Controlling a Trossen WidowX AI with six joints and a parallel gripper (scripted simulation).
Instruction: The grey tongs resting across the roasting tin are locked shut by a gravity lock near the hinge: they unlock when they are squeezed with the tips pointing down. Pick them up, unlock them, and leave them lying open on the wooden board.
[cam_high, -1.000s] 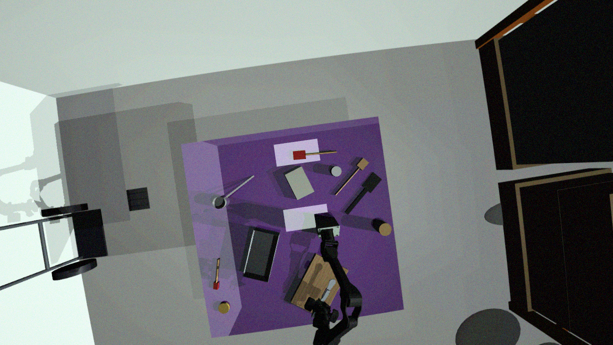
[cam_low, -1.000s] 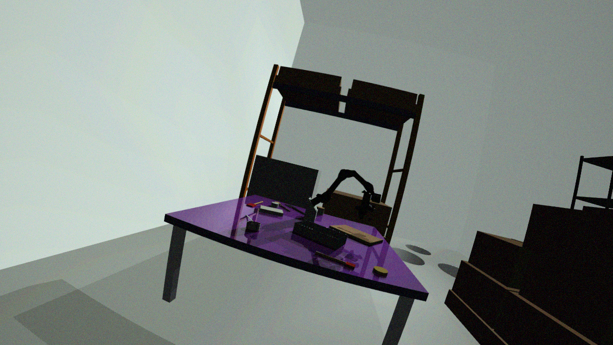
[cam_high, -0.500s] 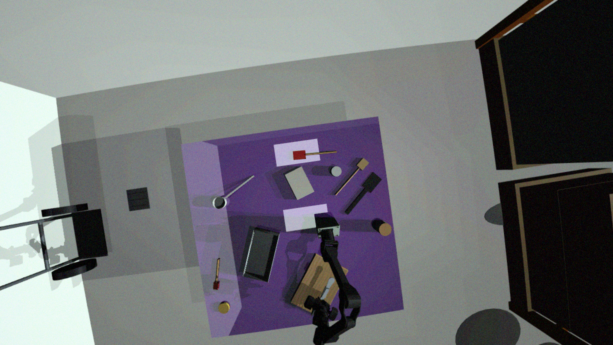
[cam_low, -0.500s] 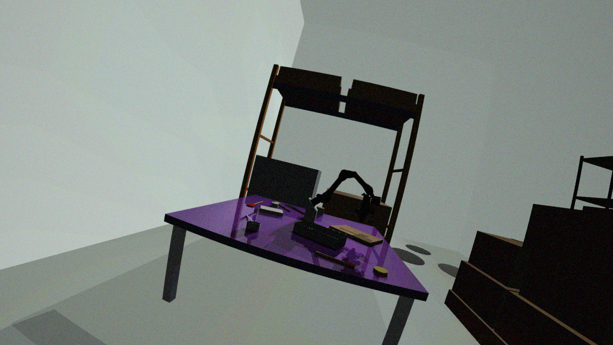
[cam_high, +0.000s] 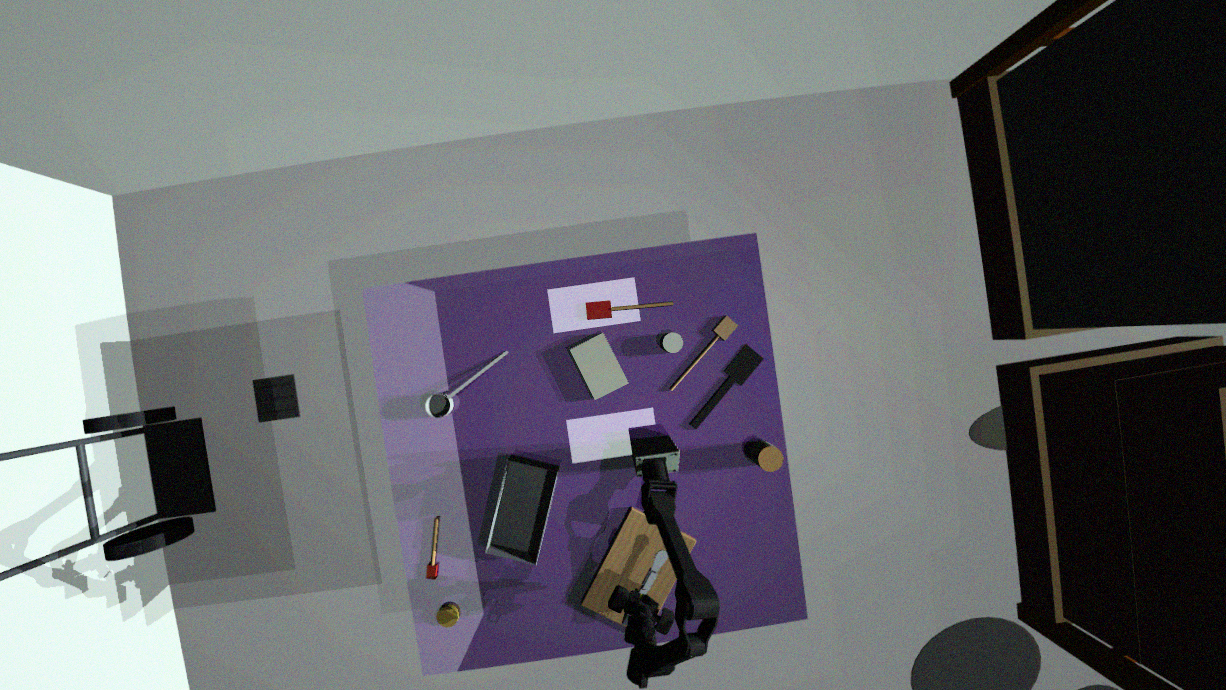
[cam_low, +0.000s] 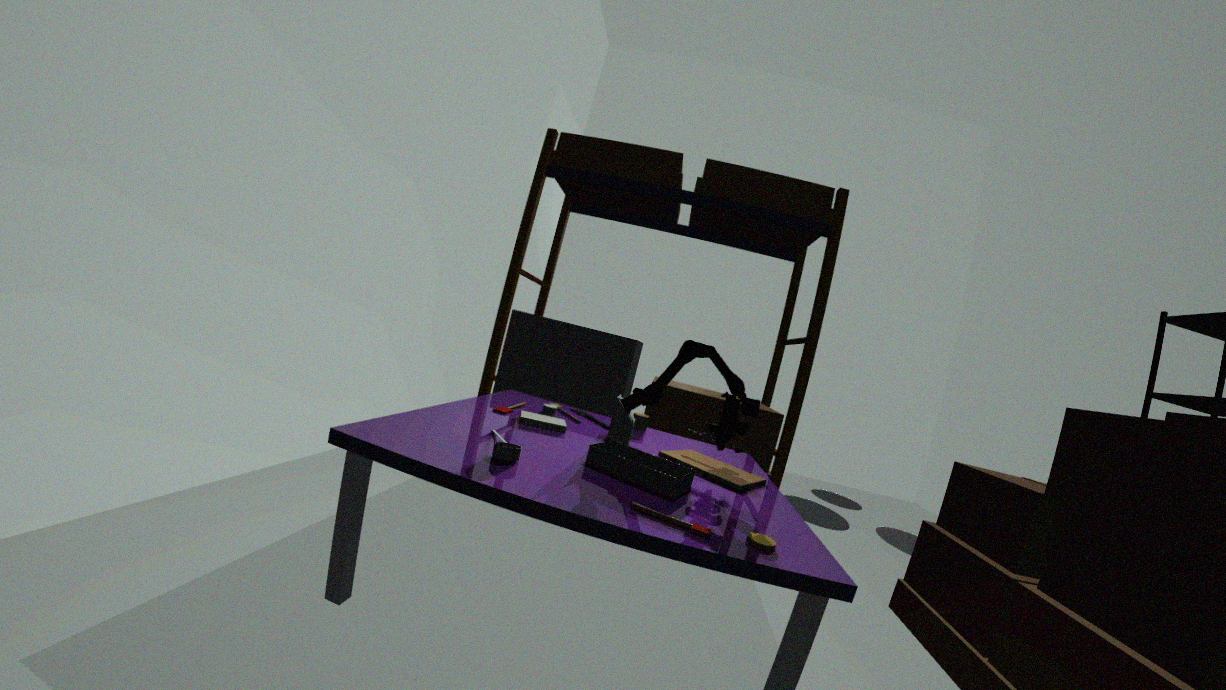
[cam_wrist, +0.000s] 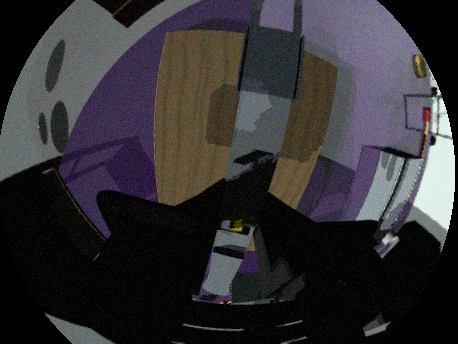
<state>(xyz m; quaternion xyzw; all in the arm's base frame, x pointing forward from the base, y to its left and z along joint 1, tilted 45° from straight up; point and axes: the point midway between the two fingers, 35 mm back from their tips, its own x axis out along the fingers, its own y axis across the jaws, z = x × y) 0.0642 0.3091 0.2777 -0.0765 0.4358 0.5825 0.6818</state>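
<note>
Where my gripper (cam_high: 641, 604) (cam_low: 729, 433) (cam_wrist: 237, 185) is: low in the top view, right of centre, over the near end of the wooden board (cam_high: 619, 574) (cam_low: 712, 468) (cam_wrist: 180, 115); in the exterior view it hangs right of centre, above the board.
Gripper state: narrow, closed on the grey tongs (cam_high: 653, 572) (cam_wrist: 260, 120).
Tongs: off the roasting tin and in my grip, over the board; they run from the top of the wrist view down between the fingers. I cannot tell whether the lock is released.
Arm (cam_high: 686, 557) (cam_low: 697, 348): bent in a high arch in the exterior view.
Roasting tin (cam_high: 546, 514) (cam_low: 639, 469) (cam_wrist: 374, 181): left of the board in the top view, apart from it.
Purple table (cam_high: 729, 548) (cam_low: 428, 462) (cam_wrist: 115, 90): under both board and tin.
Red-headed tool (cam_high: 433, 557) (cam_low: 686, 522) (cam_wrist: 426, 117): lower left of the top view, near a yellow round piece (cam_high: 447, 614) (cam_low: 760, 541) (cam_wrist: 419, 66).
Pan (cam_high: 428, 405) (cam_low: 505, 453): left of centre in the top view, handle slanting up and right.
Pale block (cam_high: 598, 366) (cam_low: 542, 420): near the middle of the top view.
Black flat-headed tool (cam_high: 742, 364): right of the block, slanted.
Tan cylinder (cam_high: 770, 457) (cam_low: 640, 424): by the table's right edge in the top view.
</note>
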